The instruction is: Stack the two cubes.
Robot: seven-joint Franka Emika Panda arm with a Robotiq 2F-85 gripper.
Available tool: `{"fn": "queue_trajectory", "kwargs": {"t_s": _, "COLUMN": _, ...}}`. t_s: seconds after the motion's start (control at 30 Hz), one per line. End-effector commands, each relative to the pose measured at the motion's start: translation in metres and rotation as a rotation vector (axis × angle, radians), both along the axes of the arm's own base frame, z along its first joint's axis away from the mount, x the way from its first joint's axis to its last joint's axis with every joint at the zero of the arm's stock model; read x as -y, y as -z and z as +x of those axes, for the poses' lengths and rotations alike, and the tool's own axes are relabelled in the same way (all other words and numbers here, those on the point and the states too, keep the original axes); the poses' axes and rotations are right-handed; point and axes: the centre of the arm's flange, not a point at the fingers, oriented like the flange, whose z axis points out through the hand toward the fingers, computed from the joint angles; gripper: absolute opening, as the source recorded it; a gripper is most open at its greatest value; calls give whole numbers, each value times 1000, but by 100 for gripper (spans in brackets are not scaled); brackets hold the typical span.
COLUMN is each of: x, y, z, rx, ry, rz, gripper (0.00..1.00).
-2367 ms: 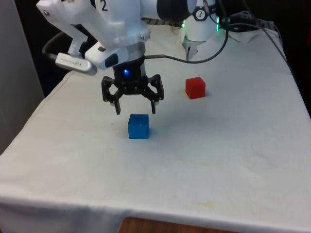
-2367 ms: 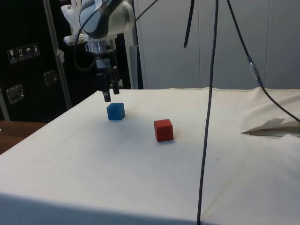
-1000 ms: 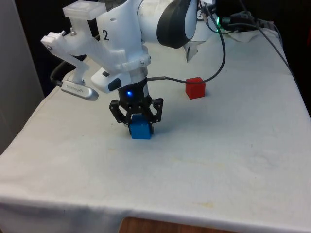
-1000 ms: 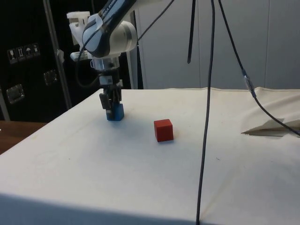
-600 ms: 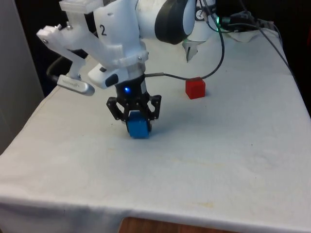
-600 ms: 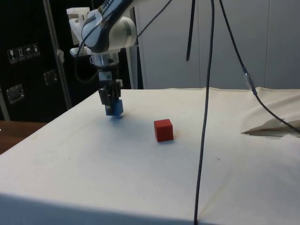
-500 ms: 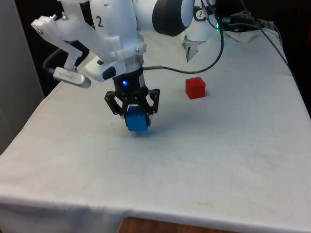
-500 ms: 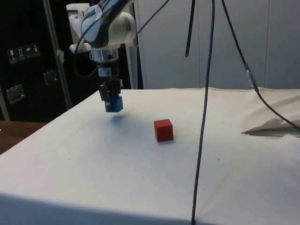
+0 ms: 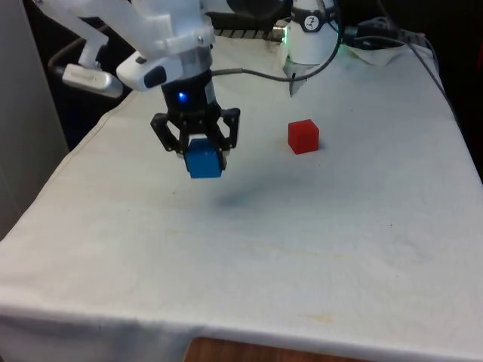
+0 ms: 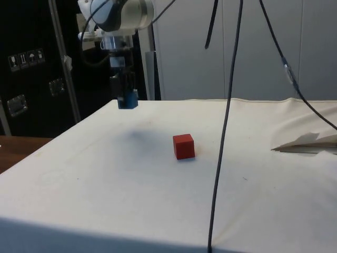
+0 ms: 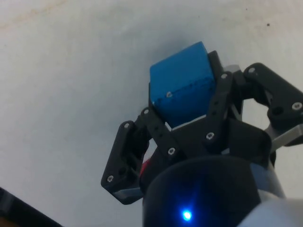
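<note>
The white cloth [image 9: 317, 249] covers the table, with a faint shadow on it below the raised load. Above it, the gripper [image 9: 198, 160] is clamped on the blue cube [image 9: 203, 160], holding it clear of the cloth. Farther back, towards the front view's right, the red cube [image 9: 303, 136] sits on the cloth, well apart from the blue one.

Blue cube [image 9: 203, 160] up in the fingers [image 9: 223, 155], and its upper part is tucked behind them in the front view. From the side, the fingers [image 10: 126, 84] cover much of the blue cube [image 10: 128, 102]. Arm cut off at the top edge; the table's [image 9: 302, 249] near edge is in view, seemingly.
</note>
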Motion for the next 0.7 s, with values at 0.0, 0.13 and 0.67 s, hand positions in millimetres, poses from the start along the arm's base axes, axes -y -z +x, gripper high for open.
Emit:
{"fn": "queue_trajectory", "kwargs": {"t_s": 0.0, "x": 1, "y": -8, "z": -2, "rx": -2, "ry": -2, "rz": -1, "gripper": 2}}
{"fn": "queue_trajectory", "kwargs": {"t_s": 0.13, "x": 4, "y": -26, "z": -4, "rx": -5, "ry": 0, "rz": 2, "gripper": 2}}
{"fn": "queue_trajectory", "kwargs": {"t_s": 0.67, "x": 4, "y": -70, "z": -22, "rx": -18, "ry": -4, "rz": 18, "gripper": 2}}
